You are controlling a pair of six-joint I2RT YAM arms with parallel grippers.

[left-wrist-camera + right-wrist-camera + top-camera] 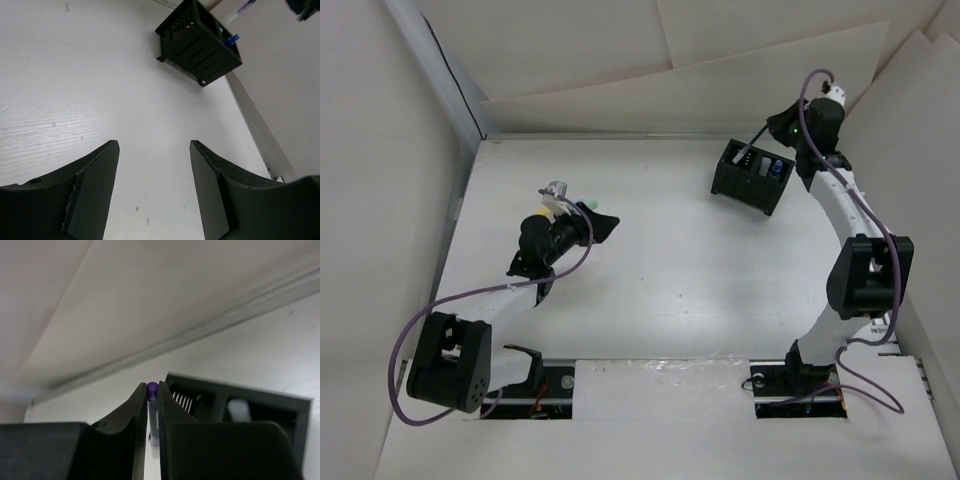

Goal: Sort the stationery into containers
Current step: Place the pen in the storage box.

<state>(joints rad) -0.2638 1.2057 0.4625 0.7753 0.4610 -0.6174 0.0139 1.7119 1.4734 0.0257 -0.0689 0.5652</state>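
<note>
- I see a black box (pixel 752 176) with slotted walls.
- The purple pen (pixel 153 415) looks translucent.
- One blue pen (pixel 231 39) too.
- My table (pixel 75 100) reads white, faintly wood-grained.

We see a white bench (pixel 75 75), matt, with faint wood grain; a black plastic box (pixel 192 50), slightly shiny; matt black plastic jaws; and a smooth, translucent purple plastic pen (pixel 153 412).

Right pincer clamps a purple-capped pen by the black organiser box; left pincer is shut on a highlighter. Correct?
No: the left wrist view shows the left pincer open and empty. The right pincer does clamp the purple-capped pen by the black organiser box.
</note>
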